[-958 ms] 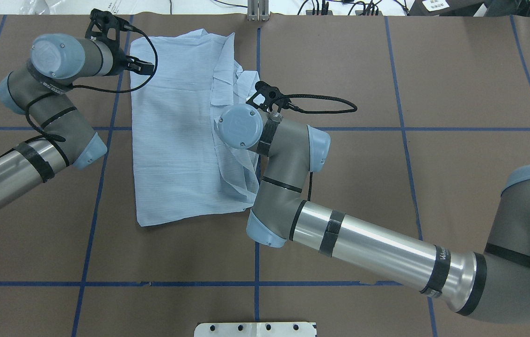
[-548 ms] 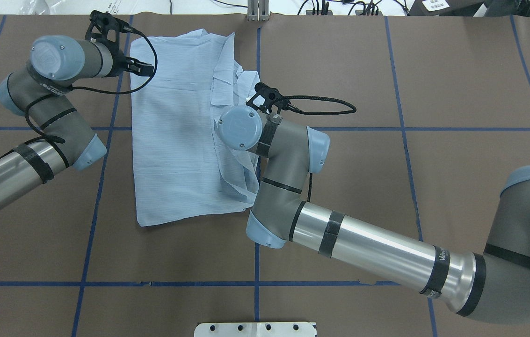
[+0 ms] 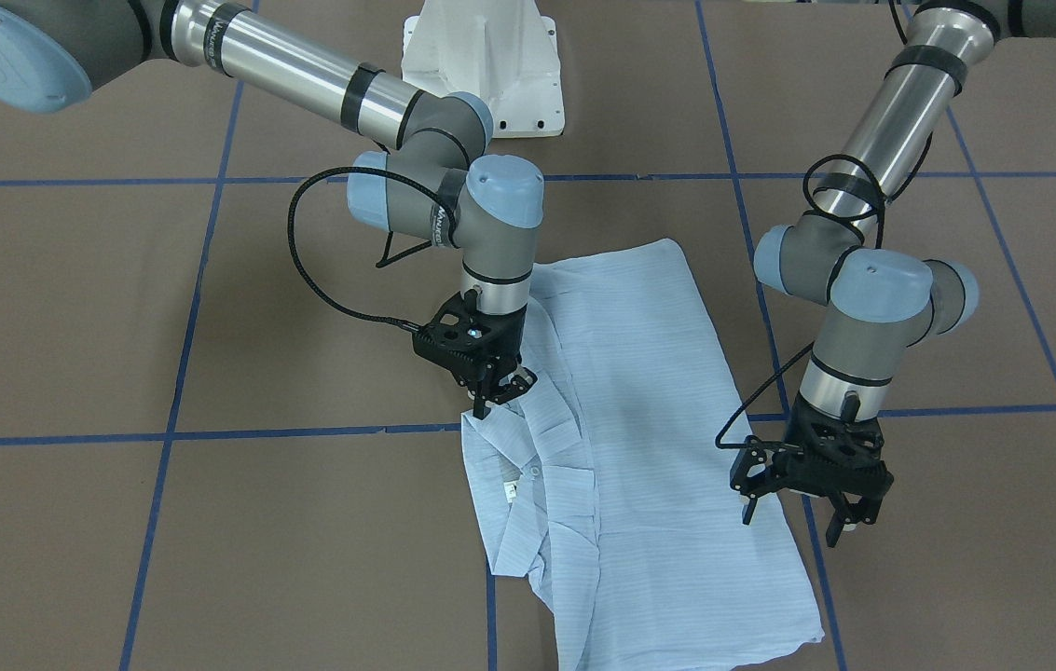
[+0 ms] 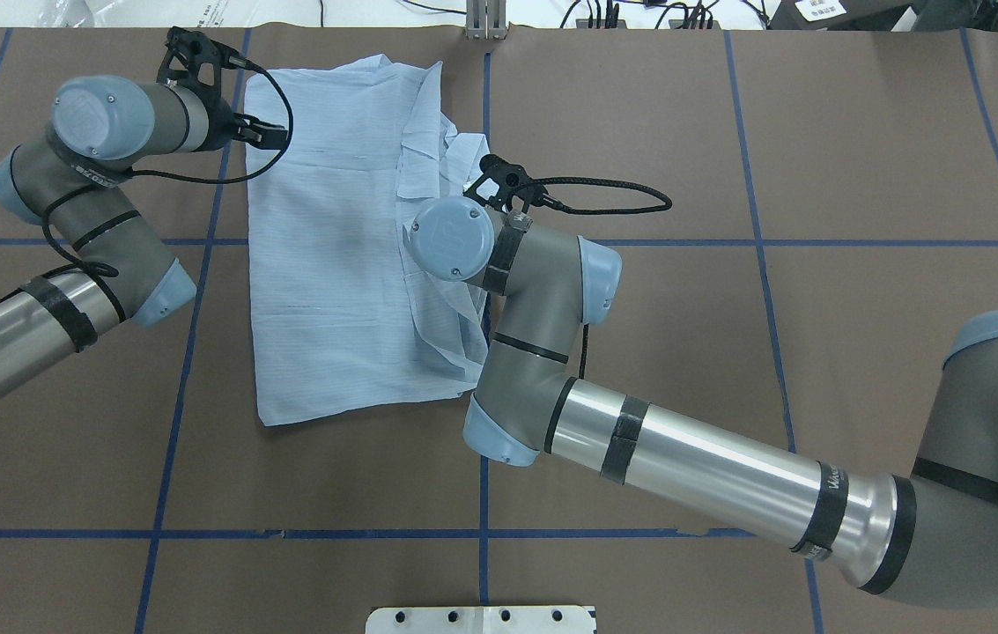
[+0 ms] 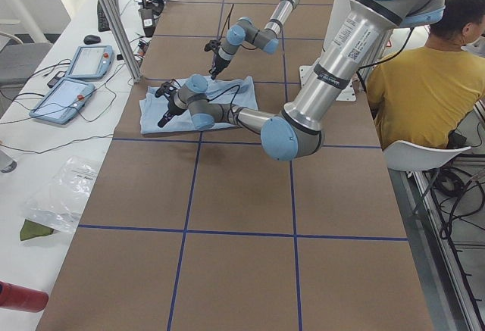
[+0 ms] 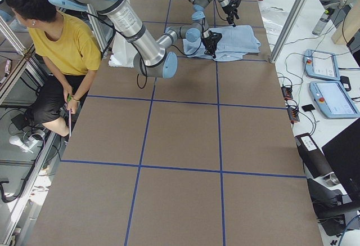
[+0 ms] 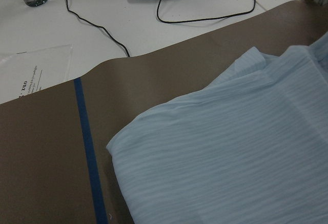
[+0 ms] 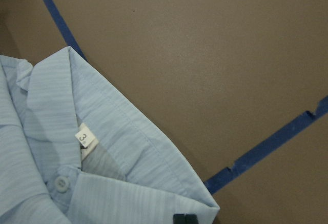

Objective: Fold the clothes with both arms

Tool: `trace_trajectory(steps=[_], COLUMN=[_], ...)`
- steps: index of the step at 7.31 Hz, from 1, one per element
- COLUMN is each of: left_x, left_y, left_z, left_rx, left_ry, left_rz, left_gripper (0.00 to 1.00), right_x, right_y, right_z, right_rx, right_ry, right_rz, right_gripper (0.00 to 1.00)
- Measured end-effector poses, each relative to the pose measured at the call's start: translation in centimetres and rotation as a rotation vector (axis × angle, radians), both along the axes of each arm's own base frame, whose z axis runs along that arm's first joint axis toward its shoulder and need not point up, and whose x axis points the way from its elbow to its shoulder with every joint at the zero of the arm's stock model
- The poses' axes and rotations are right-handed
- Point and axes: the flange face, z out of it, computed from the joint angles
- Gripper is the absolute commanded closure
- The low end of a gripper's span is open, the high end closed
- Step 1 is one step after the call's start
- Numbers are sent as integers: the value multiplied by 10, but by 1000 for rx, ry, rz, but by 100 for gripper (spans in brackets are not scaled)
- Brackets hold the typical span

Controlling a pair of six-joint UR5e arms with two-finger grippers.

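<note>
Checking the lie of things before the next fold.

- The shirt (image 3: pixel 649 419) lies flat on the counter (image 3: pixel 211 559) between the two pincers. Its long axis runs from the robot's side out toward the far edge.
- Right pincer (image 3: pixel 500 393): low on the bunched, buttoned edge. In the right wrist view its pads (image 8: pixel 184 219) meet at the bottom of the frame, right on the cloth. I judge it clenched on the shirt, though the pinch is half out of view. Just ahead of it are the collar (image 8: pixel 102 111), the white label (image 8: pixel 86 136) and one button (image 8: pixel 61 183).
- Left pincer (image 3: pixel 790 520): released, jaws wide, at the opposite, smooth long edge. One finger is over cloth, the other over bare counter. I cannot tell whether either touches.
- From the left pincer the cloth spreads sideways toward the right pincer, and the reverse. The left sits further out along the shirt than the right.
- Each arm is nearest its own long edge, so neither needs to cross.

Room to move:
- Beyond the left pincer, outward, the counter ends soon. The left wrist view shows the brown surface stopping at a white bench with cables (image 7: pixel 102 26).
- Outboard of the left pincer there is bare counter and a blue tape line (image 7: pixel 88 147).
- Back toward the robot, past the shirt's near hem, the counter is open.

My read: the coming move turns on the right pincer pulling the shirt, the left staying open and still. The pull should go sideways, across the long axis, toward the right pincer's side.
</note>
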Motion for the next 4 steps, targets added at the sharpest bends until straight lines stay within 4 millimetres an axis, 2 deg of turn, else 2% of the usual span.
trace_trajectory(steps=[2, 3, 4], left_x=[1, 2, 4], left_y=[1, 2, 3], left_z=[0, 0, 1], left_rx=[-1, -3, -4], left_ry=[2, 3, 3], left_rz=[2, 2, 3], left_gripper=[0, 0, 0], right_x=[14, 32, 57], right_y=[4, 13, 29], right_z=[-3, 11, 35], right_rx=[-4, -6, -3], right_ry=[12, 17, 15], right_rz=[-8, -14, -18], right_gripper=[100, 100, 100])
